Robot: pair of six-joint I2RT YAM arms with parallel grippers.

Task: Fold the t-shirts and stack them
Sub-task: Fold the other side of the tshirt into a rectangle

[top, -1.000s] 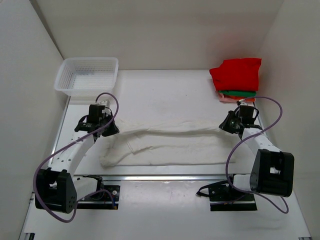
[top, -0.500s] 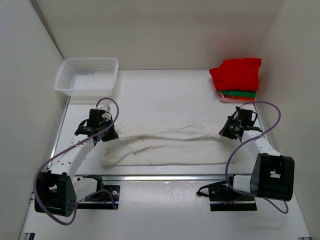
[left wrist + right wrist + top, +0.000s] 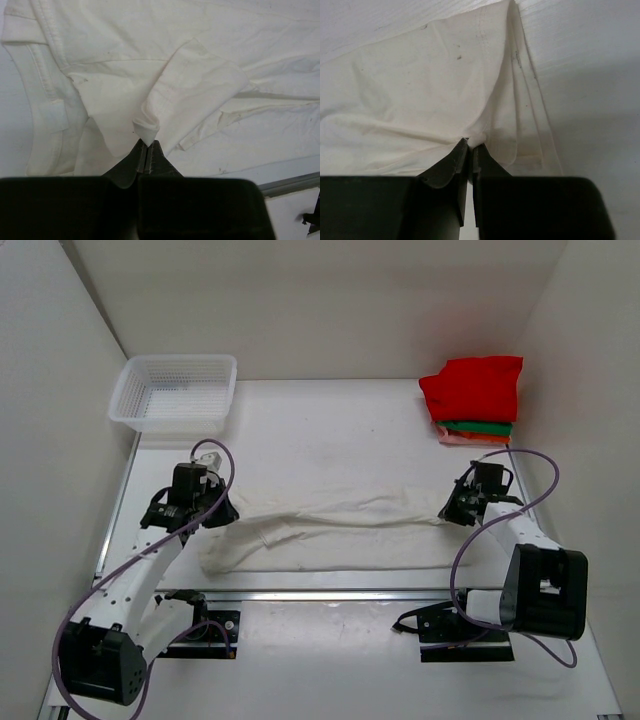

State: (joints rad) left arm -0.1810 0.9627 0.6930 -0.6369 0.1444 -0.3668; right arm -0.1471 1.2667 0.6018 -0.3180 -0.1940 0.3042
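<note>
The cream shirt [image 3: 330,530] lies across the near half of the bench [image 3: 330,430], its long axis side to side. The collar seems to be leftward and the hem rightward. The left claw [image 3: 146,146] and right claw [image 3: 469,145] are each clenched on the edge already folded over toward the near side. This looks like a lengthwise fold — next, lay the held edge down about mid-shirt and let go with both claws.

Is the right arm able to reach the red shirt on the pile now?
Probably, for reach: the red shirt lies just beyond the right claw, nothing between. But that claw is shut on the cream shirt, so it must let go first.
</note>
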